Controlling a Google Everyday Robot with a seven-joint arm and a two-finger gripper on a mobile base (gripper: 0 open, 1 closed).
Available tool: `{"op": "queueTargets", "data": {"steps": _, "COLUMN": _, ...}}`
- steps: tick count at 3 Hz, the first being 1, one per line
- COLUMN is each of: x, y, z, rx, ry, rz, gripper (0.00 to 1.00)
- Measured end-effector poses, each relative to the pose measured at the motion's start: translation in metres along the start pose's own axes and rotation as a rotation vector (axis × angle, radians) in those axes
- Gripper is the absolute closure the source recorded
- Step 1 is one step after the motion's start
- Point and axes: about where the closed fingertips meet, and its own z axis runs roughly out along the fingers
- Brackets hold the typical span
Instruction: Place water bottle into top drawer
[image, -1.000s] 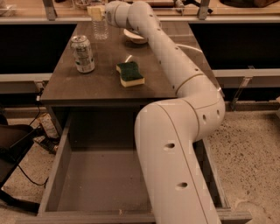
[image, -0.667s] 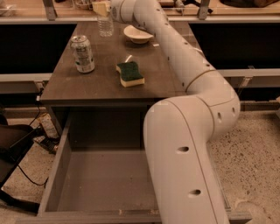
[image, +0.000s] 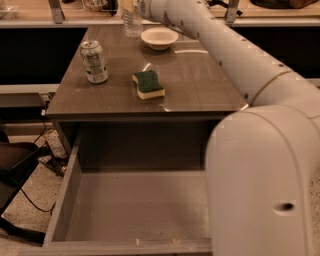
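Observation:
The water bottle (image: 132, 22) is a small clear bottle at the far edge of the brown table (image: 195, 85), just left of the white bowl. My gripper (image: 129, 5) sits at the top edge of the view and is closed around the bottle's upper part; the cap is hidden. My white arm (image: 225, 55) runs from the lower right across the table's right side up to it. The top drawer (image: 65, 195) is pulled open below the table's front edge, a wide grey box with nothing in it.
A silver-green soda can (image: 94, 61) stands on the table's left side. A green and yellow sponge (image: 148, 84) lies mid-table. A white bowl (image: 159, 37) sits at the back. Black cables and a dark object (image: 20, 165) lie on the floor to the left.
The bottle and my gripper have moved right along the table's far edge, closer to the bowl. The can, sponge and bowl have stayed put.

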Motion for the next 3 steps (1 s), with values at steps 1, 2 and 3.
{"op": "queueTargets", "data": {"steps": 1, "x": -0.005, "y": -0.003, "z": -0.045, "rx": 0.049, "ry": -0.007, "rz": 0.014, "gripper": 1.00}}
{"op": "queueTargets", "data": {"steps": 2, "x": -0.008, "y": -0.012, "z": -0.090, "rx": 0.103, "ry": 0.001, "rz": 0.023, "gripper": 1.00}}
{"op": "queueTargets", "data": {"steps": 3, "x": -0.022, "y": -0.033, "z": -0.163, "rx": 0.200, "ry": -0.018, "rz": 0.028, "gripper": 1.00}}
